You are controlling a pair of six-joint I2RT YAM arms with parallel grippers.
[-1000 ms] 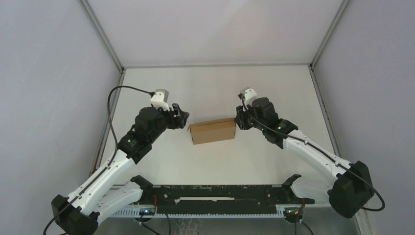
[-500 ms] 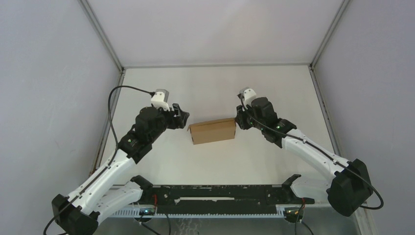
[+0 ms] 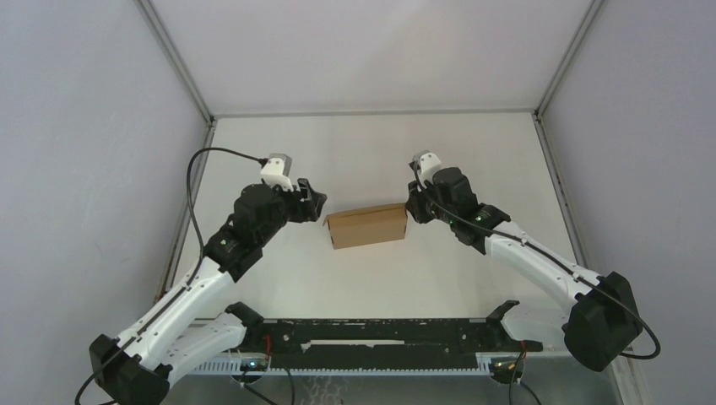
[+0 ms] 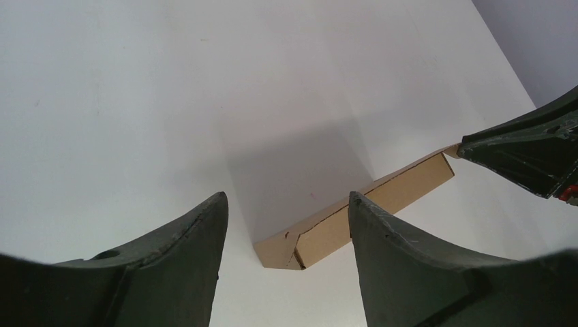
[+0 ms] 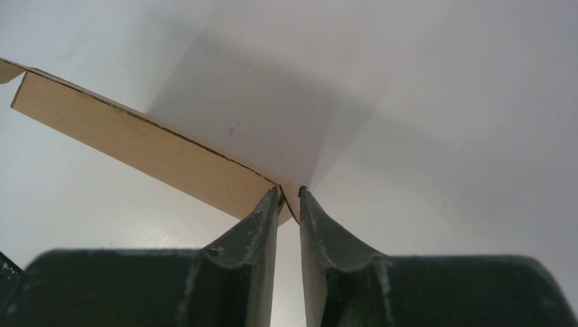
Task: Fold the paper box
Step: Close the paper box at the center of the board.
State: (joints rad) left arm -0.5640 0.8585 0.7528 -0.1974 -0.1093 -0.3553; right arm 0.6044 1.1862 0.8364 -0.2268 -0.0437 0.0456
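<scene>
**Top external:** Spanning the gap between the two sets of jaws with the paper box (image 3: 367,225), lying flat on the white surface (image 3: 380,143). Meeting the box's right end with the right jaws, and hanging just off its left end with the left jaws.

**Left wrist:** Holding the left jaws released and wide. Framing the box's near corner just ahead of them and touching nothing.

**Right wrist:** Pinching the box's thin end edge inside the right jaws, clenched down to a narrow slit.

Probably working that end flap. Doing it well likely means gripping only the flap and never the body, turning it gently along its crease, and bracing the far end with the left jaws. Otherwise risking a slide or a tear in such light card.
</scene>
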